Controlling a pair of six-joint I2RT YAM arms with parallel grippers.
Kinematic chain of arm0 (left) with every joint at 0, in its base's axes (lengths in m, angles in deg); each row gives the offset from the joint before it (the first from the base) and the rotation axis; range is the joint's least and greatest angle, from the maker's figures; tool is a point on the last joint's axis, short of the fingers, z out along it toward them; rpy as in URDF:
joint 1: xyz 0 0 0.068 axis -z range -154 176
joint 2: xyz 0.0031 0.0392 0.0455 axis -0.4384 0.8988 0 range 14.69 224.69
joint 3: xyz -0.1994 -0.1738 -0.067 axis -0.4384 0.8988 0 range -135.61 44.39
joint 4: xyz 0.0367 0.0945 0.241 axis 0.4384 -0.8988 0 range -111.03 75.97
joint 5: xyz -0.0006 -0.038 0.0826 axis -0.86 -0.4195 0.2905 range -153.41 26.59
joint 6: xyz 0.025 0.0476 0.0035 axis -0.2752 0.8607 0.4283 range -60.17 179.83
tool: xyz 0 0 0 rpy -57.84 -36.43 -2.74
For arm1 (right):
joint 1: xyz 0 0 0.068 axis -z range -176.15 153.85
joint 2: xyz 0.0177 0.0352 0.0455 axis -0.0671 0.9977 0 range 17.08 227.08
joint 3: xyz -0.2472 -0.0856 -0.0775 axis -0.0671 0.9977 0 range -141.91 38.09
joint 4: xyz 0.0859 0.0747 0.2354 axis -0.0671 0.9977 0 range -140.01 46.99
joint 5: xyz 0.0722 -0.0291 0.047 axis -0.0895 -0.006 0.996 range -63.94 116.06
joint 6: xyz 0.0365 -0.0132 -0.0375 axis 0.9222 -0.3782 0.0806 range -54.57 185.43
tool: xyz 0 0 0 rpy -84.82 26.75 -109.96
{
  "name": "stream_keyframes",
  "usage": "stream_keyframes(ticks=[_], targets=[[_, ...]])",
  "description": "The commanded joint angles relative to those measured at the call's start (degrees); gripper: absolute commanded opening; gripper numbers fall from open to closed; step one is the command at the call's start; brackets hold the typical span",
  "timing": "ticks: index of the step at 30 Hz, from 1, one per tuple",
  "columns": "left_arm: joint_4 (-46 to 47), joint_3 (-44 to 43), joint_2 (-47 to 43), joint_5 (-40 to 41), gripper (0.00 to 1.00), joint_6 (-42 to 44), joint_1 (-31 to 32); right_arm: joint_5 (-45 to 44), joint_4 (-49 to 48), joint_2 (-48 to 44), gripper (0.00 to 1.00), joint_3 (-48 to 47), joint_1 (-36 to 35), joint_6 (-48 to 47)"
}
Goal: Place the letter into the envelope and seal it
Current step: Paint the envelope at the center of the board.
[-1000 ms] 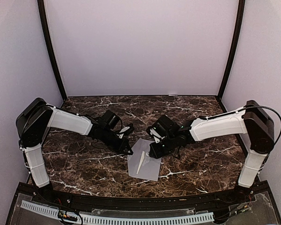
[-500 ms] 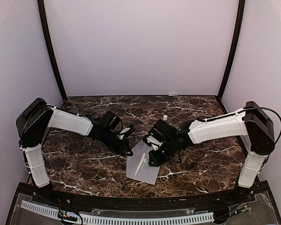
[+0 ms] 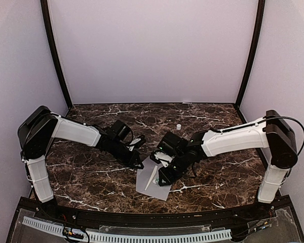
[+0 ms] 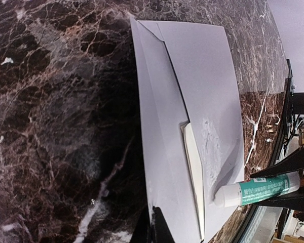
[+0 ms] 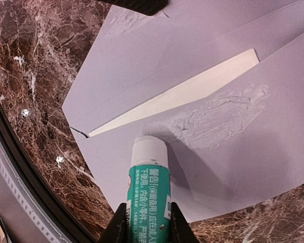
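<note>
The light-grey envelope [image 3: 153, 183] lies flat on the marble table near the front middle, its flap [image 5: 243, 147] open. A cream strip of the letter [image 4: 194, 169] [image 5: 192, 93] shows in the envelope's mouth; the rest is hidden inside. My right gripper [image 5: 148, 225] is shut on a green-and-white glue stick [image 5: 149, 187] [image 4: 263, 188], whose white tip touches the envelope's body beside a wrinkled glue smear. My left gripper [image 4: 157, 229] is shut, its tips pressing on the envelope's edge [image 3: 140, 165].
A small white cap [image 3: 178, 127] stands on the table behind the right arm. The dark table rim [image 5: 25, 167] runs close to the envelope's near side. Lilac walls close in the back and both sides.
The right gripper has dragged the glue stick along the envelope's body toward the near left. The envelope has shifted slightly the same way. The left arm has held still.
</note>
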Motion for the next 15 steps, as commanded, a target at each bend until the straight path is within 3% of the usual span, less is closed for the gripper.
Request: stream_keyframes(ticks=[1,15], targets=[[-0.62,-1.44,0.05,-0.12,0.00,1.40,0.12,-1.92,1.30,1.48,0.00,-1.85,-0.17,1.17],[-2.00,-2.05,0.24,-1.23,0.00,4.88,1.29,-4.51,0.03,3.02,0.00,-2.47,3.80,2.67]])
